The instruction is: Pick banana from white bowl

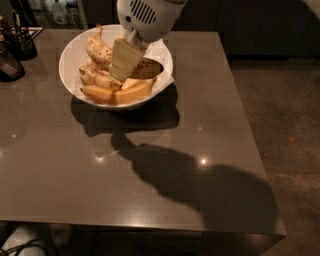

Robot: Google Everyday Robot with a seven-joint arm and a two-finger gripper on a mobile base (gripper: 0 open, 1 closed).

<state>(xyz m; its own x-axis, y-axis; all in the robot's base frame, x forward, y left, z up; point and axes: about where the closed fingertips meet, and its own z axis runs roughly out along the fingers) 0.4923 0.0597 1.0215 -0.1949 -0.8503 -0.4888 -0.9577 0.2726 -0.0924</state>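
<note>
Contents of the surface (210, 100), counted:

- White bowl (67, 57), one: wide and shallow, near the far edge, left of its middle
- Banana (149, 69), one: long, curved, with brown speckles, held in my end effector and showing on both sides of it
- Other bananas in the same bowl, at least three: one speckled banana (97, 47) at the left and smooth yellow-orange fruit (117, 94) along the near rim; where they overlap I cannot count them surely
- End effector (119, 75), one: mine, reaching down from its white housing (147, 15) into the middle of the bowl among the fruit; it is clenched
- Dark containers, two: one (20, 42) and another (9, 62) at the left edge

Surface: dark grey-brown, glossy, with two small glints of light and my arm's broad shadow running to the near right corner

Room: dim; dark cabinets behind the far edge, bottles (59, 10) at the far left, a dark speckled floor (285, 100) along the right edge
</note>
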